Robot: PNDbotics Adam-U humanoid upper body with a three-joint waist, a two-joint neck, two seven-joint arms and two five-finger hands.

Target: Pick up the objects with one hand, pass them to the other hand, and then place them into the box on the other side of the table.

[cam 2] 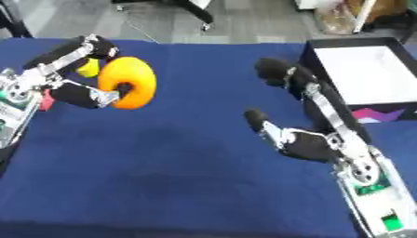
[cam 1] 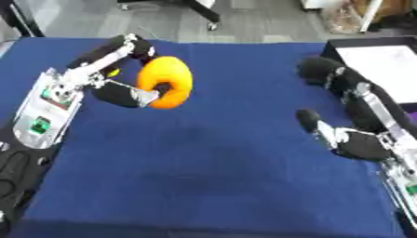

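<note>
Left robot hand (cam 1: 122, 90) clutching orange ring (cam 1: 167, 81), right robot hand (cam 2: 297, 135) spread open; could drop mid-pass if released early

Grey floor (cam 1: 269, 18) w/ chair base (cam 1: 199, 11) behind.

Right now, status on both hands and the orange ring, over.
Left hand shut on orange ring, held above the blue table. Right hand open, empty, short of the ring. Box at right, nothing between.
</note>
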